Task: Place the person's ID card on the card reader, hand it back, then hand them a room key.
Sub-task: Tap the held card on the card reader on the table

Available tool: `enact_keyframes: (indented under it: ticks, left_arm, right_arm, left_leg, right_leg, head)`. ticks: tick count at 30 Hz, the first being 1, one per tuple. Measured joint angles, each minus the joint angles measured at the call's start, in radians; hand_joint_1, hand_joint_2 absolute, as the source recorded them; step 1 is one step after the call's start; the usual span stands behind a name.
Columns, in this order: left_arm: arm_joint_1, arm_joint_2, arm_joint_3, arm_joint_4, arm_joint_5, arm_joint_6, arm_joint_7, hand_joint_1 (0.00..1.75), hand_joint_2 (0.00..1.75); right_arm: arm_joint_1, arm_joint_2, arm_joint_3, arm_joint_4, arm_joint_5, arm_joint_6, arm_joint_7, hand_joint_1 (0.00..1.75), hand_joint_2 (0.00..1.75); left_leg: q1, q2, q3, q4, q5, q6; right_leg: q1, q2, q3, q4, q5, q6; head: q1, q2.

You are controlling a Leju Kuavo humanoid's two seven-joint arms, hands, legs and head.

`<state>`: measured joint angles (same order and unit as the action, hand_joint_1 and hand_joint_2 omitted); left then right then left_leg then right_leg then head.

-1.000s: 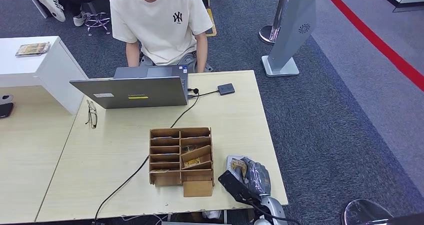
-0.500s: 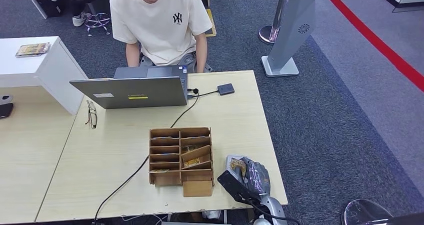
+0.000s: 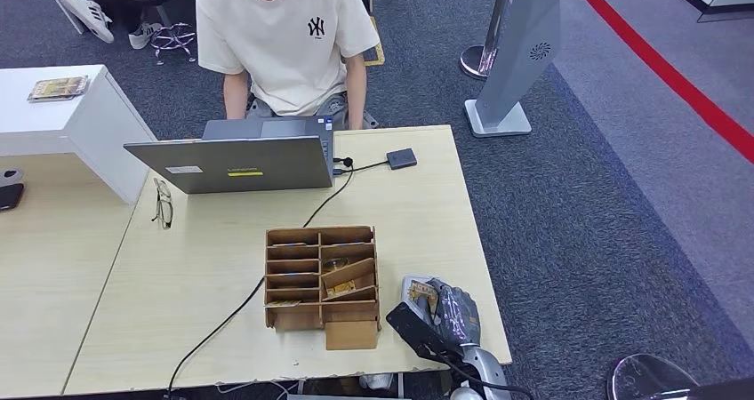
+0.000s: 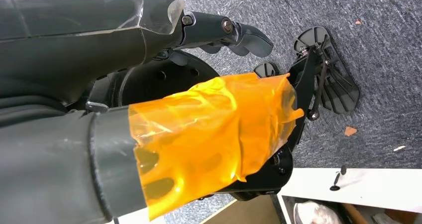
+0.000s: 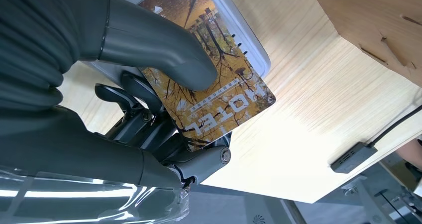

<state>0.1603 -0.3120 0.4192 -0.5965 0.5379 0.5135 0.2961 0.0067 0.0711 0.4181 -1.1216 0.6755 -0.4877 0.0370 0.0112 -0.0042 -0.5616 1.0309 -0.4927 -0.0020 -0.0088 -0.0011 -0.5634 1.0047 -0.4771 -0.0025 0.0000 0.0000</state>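
**Desk:** Where's the card right now?

**Operator:** I've got it at the near right corner of the table [image 3: 418, 213], about three o'clock from the wooden organiser [image 3: 322, 280]. My right hand [image 3: 447, 313] has the hotel card [image 5: 219, 92] pinched, thumb [image 5: 164, 52] pressed on its printed face and darker fingers [image 5: 134, 97] underneath. It lies over a pale grey slab, which I take to be the card reader [image 5: 251, 50], though I can't tell if it's touching.

**Desk:** And the left hand?

**Operator:** My left hand [image 4: 199, 129] hangs over the carpet, holding nothing. Whether its fingers are curled or spread, I can't tell.

**Desk:** How will the card behave?

**Operator:** I'd judge it light, thin, stiff and glossy, so slippery under a smooth thumb. I'm holding one end, which leaves the far end free for the person [image 3: 284, 40] at twelve o'clock, behind the laptop [image 3: 236, 163], to take. Pinching harder shouldn't hurt it; twisting might let it slide out.
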Motion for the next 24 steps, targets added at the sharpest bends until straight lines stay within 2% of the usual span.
enact_keyframes:
  ticks: [24]
  left_arm:
    - [0.0,0.0,-0.001,0.0,0.003,0.0,0.005,0.0,0.0]
  right_arm:
    - [0.0,0.006,-0.012,0.002,0.012,0.006,0.0,1.75,1.75]
  left_leg:
    - [0.0,0.0,0.0,0.0,0.0,0.0]
  right_leg:
    - [0.0,0.0,0.0,0.0,0.0,0.0]
  head:
    - [0.0,0.0]
